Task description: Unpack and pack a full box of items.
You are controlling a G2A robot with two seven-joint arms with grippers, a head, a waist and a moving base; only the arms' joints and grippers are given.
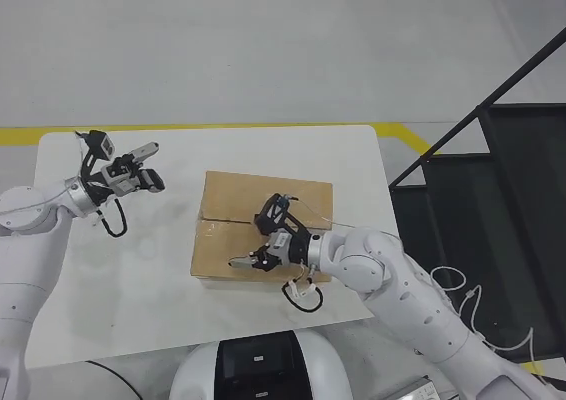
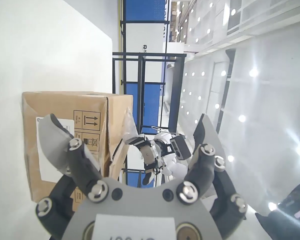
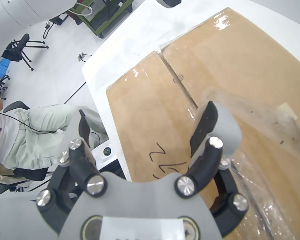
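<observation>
Right gripper (image 1: 248, 263) hung open over the closed cardboard box (image 1: 248, 205), loose clear tape (image 3: 265, 118) beside one finger. Left gripper (image 1: 153, 167) was open and empty, box well ahead.

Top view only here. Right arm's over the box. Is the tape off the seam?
Observer: Partly. The right wrist view shows a strip of clear tape lifted off the top of the box, next to the right gripper.
Operator: Jaws shut on it?
Observer: No, open. One finger is over the flap and the other is past the box's edge.
Operator: Anything on the side wall?
Observer: The left wrist view shows a white label and printed handling marks there.
</observation>
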